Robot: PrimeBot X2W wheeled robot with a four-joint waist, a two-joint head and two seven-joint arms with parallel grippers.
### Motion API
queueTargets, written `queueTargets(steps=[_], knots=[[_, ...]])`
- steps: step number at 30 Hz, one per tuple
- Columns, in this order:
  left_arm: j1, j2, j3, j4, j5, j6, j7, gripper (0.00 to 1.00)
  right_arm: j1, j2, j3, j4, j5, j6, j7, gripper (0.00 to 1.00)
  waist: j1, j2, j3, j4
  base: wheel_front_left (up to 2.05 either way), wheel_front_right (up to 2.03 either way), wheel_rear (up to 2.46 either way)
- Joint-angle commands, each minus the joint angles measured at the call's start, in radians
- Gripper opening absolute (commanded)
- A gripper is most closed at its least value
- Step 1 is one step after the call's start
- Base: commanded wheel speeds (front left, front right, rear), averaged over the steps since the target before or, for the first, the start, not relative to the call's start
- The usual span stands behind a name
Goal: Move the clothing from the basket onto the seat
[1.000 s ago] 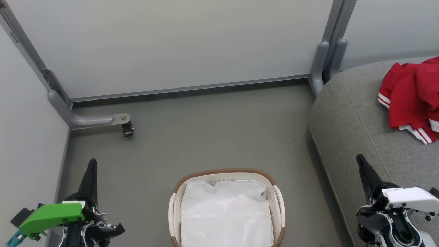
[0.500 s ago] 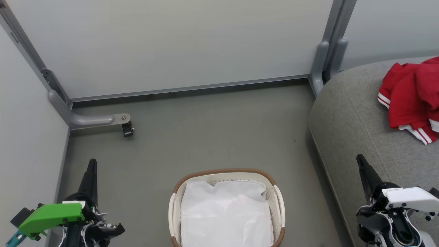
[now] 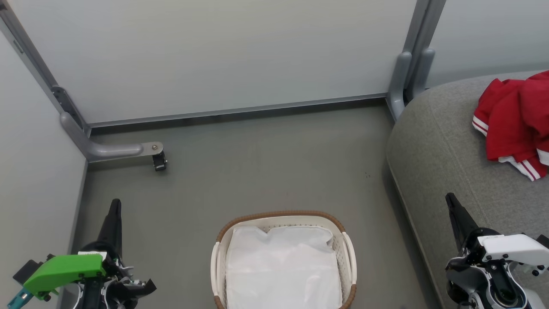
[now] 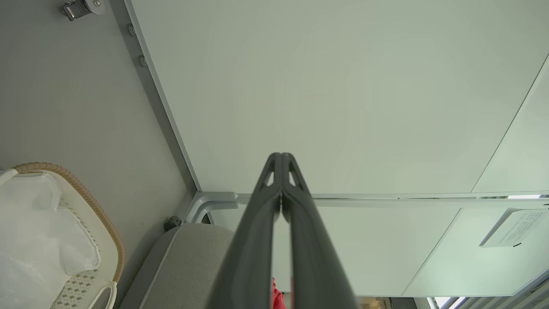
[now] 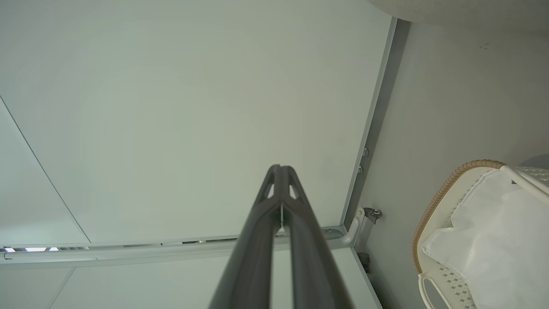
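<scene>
Nothing has been moved since the earlier pictures: the clothing (image 3: 514, 124) is seen to lie unchanged, and both arms are found as they were.

The clothing is laid in a red heap on the seat (image 3: 437, 141), well to the right of the basket (image 3: 279, 213) and beyond it. Within the basket only the white liner sheet (image 3: 283, 266) is seen, with no red on it. The task is therefore judged to be done, or very nearly so, as far as can be shown.

The left pincer (image 3: 115, 204) is held over the floor (image 3: 257, 171) to the left of the basket, the right pincer (image 3: 449, 198) to its right at the edge of the seat. Both are seen with fingers pressed together and nothing between them, as is confirmed in the wrist views.

The heap is cut off by the right edge of the head view, so its full extent cannot be told. The near end of the basket is cut off too, and what may lie beneath the liner is hidden.
</scene>
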Motion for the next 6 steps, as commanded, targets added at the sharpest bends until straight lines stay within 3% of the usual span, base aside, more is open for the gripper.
queueTargets(steps=[1, 6], knots=[[-0.010, 0.006, 0.002, -0.001, -0.004, -0.004, 0.003, 0.00, -0.008, -0.004, -0.002, -0.003, 0.000, 0.000, 0.002, 0.00, 0.0000, 0.0000, 0.000, 0.000, 0.00, 0.00, 0.00], [-0.010, 0.006, 0.002, -0.001, -0.004, -0.004, 0.003, 0.00, -0.008, -0.004, -0.002, -0.003, 0.000, 0.000, 0.002, 0.00, 0.0000, 0.0000, 0.000, 0.000, 0.00, 0.00, 0.00]])
